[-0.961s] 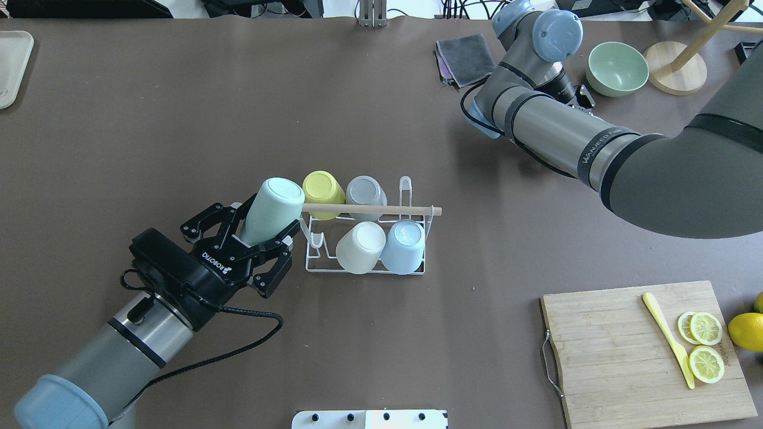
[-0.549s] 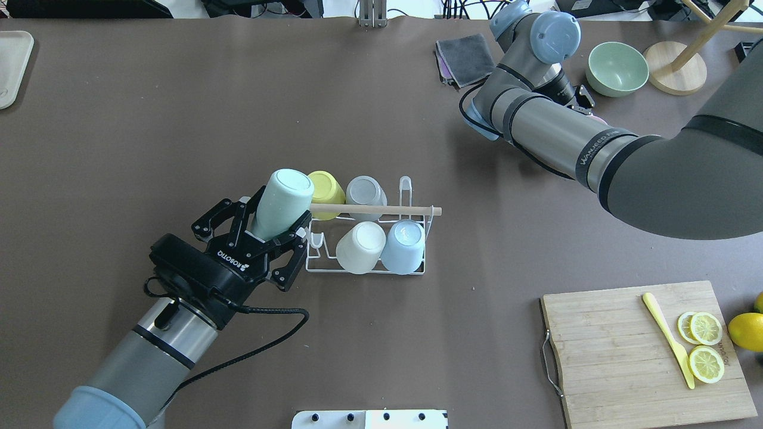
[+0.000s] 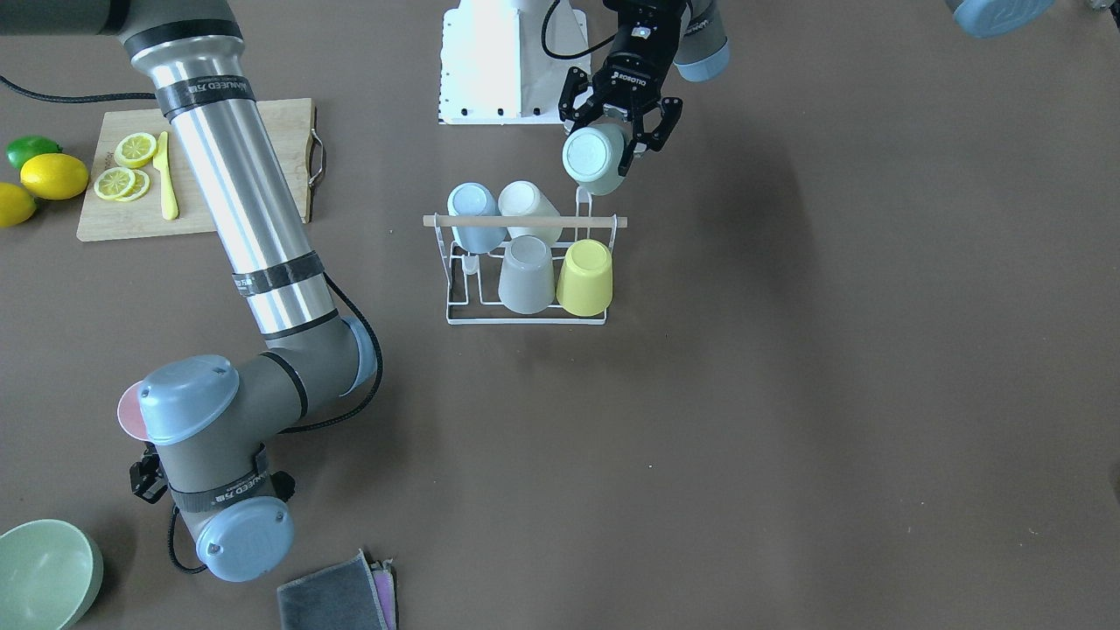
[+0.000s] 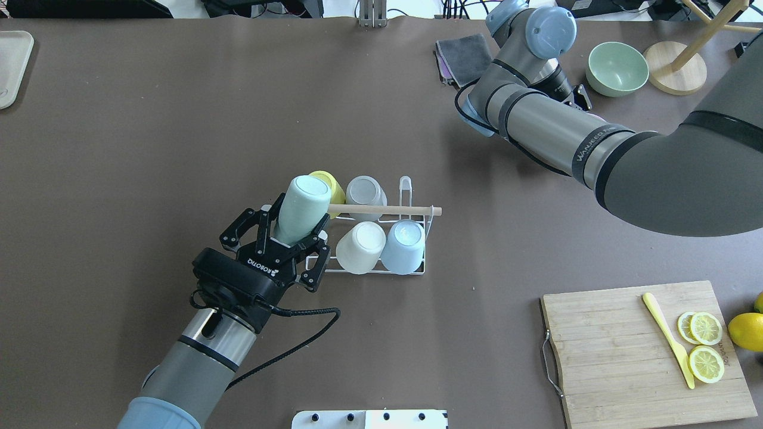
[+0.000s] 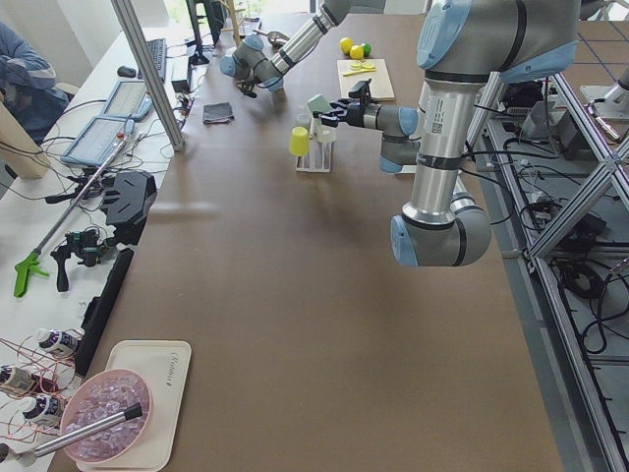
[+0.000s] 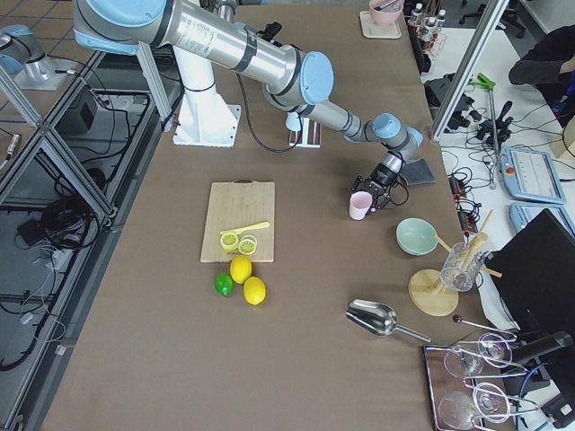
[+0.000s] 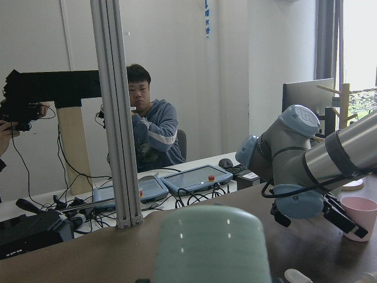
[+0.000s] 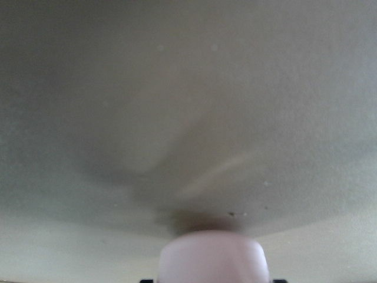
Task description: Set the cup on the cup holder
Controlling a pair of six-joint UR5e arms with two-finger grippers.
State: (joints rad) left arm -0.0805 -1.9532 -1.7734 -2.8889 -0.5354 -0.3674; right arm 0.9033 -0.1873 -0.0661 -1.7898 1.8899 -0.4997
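My left gripper (image 4: 296, 231) is shut on a pale mint cup (image 4: 303, 207), held tilted with its base pointing up and away. The cup hangs over the near left end of the cup holder (image 4: 411, 272), a white wire rack with a wooden dowel (image 4: 387, 210) across its top. In the front view the mint cup (image 3: 593, 157) sits just behind the rack's (image 3: 525, 320) right end. Yellow (image 4: 331, 183), grey (image 4: 365, 190), cream (image 4: 360, 245) and light blue (image 4: 404, 244) cups stand inverted on the rack. My right gripper (image 6: 368, 197) is at a pink cup (image 6: 360, 206) far right, closing on it.
A green bowl (image 4: 617, 68) and a wooden stand (image 4: 675, 74) are at the back right, with folded cloths (image 4: 465, 56) nearby. A cutting board (image 4: 647, 351) with lemon slices and a yellow knife lies front right. A tray (image 4: 12, 65) is at the far left edge.
My left gripper has carried the mint cup to the right, from beside the rack to over its left end, now partly covering the yellow cup. The right arm shifted slightly left.
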